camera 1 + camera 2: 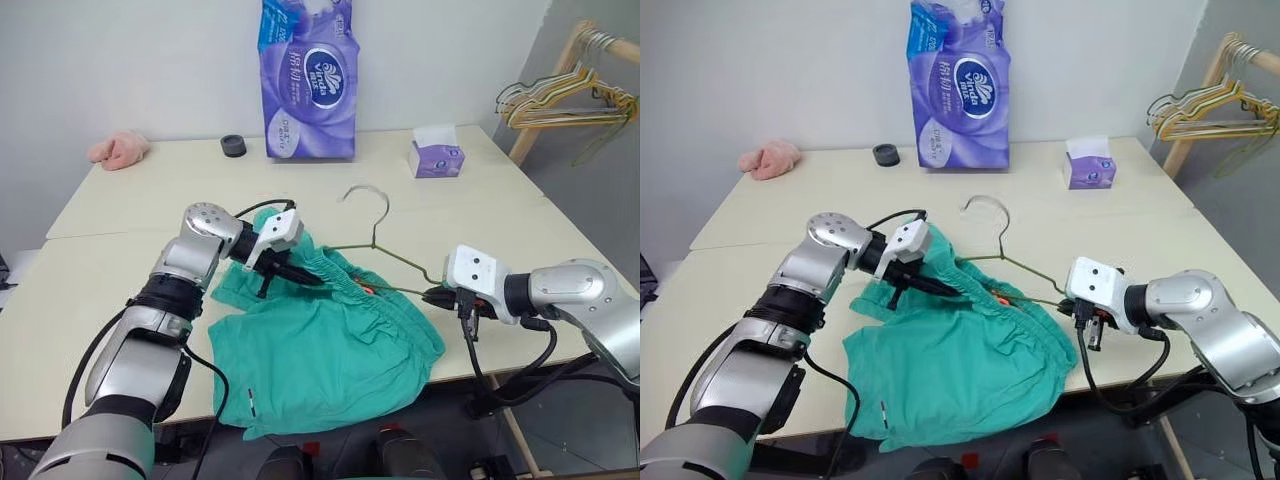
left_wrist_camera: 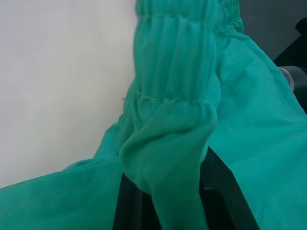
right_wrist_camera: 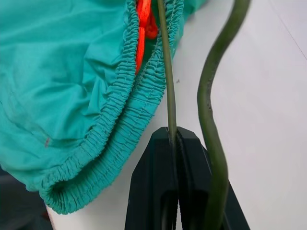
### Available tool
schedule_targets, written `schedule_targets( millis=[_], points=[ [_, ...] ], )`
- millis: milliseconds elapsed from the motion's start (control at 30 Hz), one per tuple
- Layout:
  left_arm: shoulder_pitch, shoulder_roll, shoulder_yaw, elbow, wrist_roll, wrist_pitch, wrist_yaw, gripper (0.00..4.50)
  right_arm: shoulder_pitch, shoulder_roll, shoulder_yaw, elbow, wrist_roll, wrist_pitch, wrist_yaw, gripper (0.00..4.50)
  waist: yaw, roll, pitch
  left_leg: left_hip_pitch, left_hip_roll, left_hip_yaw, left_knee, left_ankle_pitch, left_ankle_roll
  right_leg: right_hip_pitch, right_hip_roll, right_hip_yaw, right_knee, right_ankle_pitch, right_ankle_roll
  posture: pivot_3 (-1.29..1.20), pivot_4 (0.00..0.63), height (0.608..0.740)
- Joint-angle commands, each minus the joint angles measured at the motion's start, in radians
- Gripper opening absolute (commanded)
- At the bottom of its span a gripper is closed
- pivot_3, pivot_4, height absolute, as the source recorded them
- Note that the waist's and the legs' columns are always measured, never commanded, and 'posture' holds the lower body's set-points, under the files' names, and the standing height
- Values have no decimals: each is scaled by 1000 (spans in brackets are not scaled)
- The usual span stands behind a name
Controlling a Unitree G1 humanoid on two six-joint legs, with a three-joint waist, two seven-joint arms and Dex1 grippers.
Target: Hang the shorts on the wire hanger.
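The teal-green shorts (image 1: 320, 360) lie crumpled at the table's front edge, their lower part hanging over it. The wire hanger (image 1: 378, 225) lies with its hook towards the back, and one arm runs into the waistband beside the orange drawstring (image 3: 145, 24). My left gripper (image 1: 310, 277) is on the left end of the waistband. In the left wrist view a fold of the shorts (image 2: 182, 96) sits pinched between its black fingers (image 2: 129, 206). At the hanger's right corner, my right gripper (image 1: 432, 296) is shut on the thin wire (image 3: 165, 72).
At the back of the table (image 1: 120, 300) stand a purple tissue pack (image 1: 308, 80), a small tissue box (image 1: 436, 155) and a black round cap (image 1: 233, 146). A pink fluffy cloth (image 1: 120, 150) lies back left. A wooden rack with bunched hangers (image 1: 570, 95) stands off the table's right.
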Motion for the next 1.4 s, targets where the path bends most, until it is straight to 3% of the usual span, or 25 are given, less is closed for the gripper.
schedule_targets(
  millis=[33, 200, 333, 433, 567, 633, 767, 933, 1300, 1400],
  points=[
    [4, -1, 16, -40, -10, 27, 16, 135, -4, -19, 2, -28, -40, -115, 42, 509, 0, 0, 0, 0, 0, 0, 0, 0, 0, 0, 0, 0, 0, 0, 0, -195, 56, 740],
    [22, 5, 24, -42, 1, 22, 46, 77, 11, -90, -65, 20, -57, -167, 103, 2057, 0, 0, 0, 0, 0, 0, 0, 0, 0, 0, 0, 0, 0, 0, 0, -193, 56, 740],
    [24, 11, 38, -22, 7, 5, 84, 58, 101, -194, -236, 111, -44, -161, 128, 3438, 6, 0, 0, 0, 0, 0, 1, 0, 0, 0, -1, 0, 0, 0, 0, -185, 58, 740],
    [30, 16, 39, -26, 5, 2, 98, 30, 241, -183, -405, 160, -41, -103, 76, 4429, 6, -1, 0, 0, 0, 0, 0, 0, 0, 1, -1, 0, 0, 0, 0, -172, 60, 740],
    [44, 28, 40, -39, -1, 2, 102, 29, 438, -48, -614, 67, 56, 62, 29, 4473, 13, -1, 0, 1, 0, -1, 0, 0, 0, 2, 0, 0, 1, 0, 0, -178, 64, 740],
    [48, 33, 41, -42, -2, 1, 101, 29, 525, 110, -668, -68, 169, 170, -39, 4473, 12, -1, 0, 2, 1, -1, 0, 0, 0, 2, 1, 0, 2, 0, 0, -183, 65, 740],
    [38, 37, 43, -34, -6, 5, 100, 29, 628, 332, -606, -276, 314, 311, -170, 4473, 6, 2, -2, 3, 2, -1, 0, 0, 0, 3, 2, 0, 4, 0, 0, -189, 64, 740],
    [23, 29, 40, -27, -6, 6, 101, 28, 593, 499, -489, -254, 323, 376, -352, 4473, 2, -3, -4, 4, 1, 0, 2, 0, 0, 4, 1, 1, 1, -3, 4, -193, 61, 740],
    [23, 19, 40, -36, -7, 10, 109, 27, 482, 566, -412, -112, 387, 439, -437, 4473, 1, -2, -4, 3, 0, -1, 0, 0, 0, 3, 0, 0, 1, 0, 0, -181, 59, 740],
    [28, 22, 42, -42, -10, 13, 110, 27, 454, 554, -399, -106, 406, 458, -440, 3897, 0, -2, -4, 3, 1, -1, 0, 0, 0, 3, 1, 0, 2, 0, 0, -181, 59, 740]
  ],
)
